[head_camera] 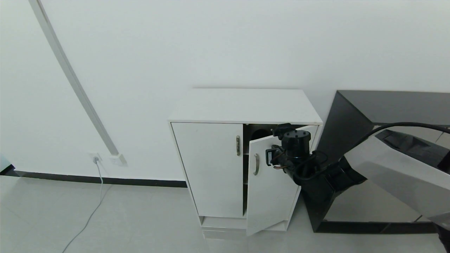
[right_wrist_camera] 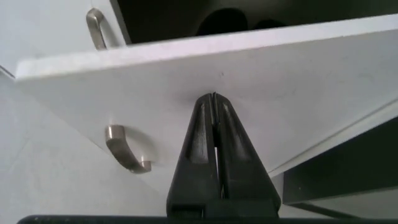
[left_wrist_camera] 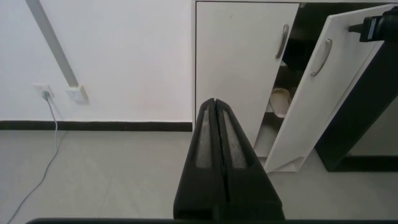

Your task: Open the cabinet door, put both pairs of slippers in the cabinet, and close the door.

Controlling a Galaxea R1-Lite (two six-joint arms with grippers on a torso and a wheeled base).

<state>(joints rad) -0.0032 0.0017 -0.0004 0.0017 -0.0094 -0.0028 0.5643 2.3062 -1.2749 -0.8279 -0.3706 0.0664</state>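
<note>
The white cabinet (head_camera: 242, 105) stands against the wall with its left door (head_camera: 207, 168) closed and its right door (head_camera: 270, 189) swung partly out. My right gripper (right_wrist_camera: 214, 98) is shut, its tips pressed on the outer face of the right door near the top edge, above the door's handle (right_wrist_camera: 124, 149). In the head view this gripper (head_camera: 279, 130) sits at the door's upper corner. A beige slipper (left_wrist_camera: 281, 101) lies on a shelf inside. Dark rounded shapes (right_wrist_camera: 224, 22) sit in the upper compartment. My left gripper (left_wrist_camera: 214, 102) is shut on nothing, low and well back from the cabinet.
A black-framed piece of furniture stands right beside the cabinet, close to my right arm. A wall socket (head_camera: 95, 159) with a cable trailing over the grey floor (head_camera: 88, 218) is to the left. A slanted conduit (head_camera: 70, 77) runs down the wall.
</note>
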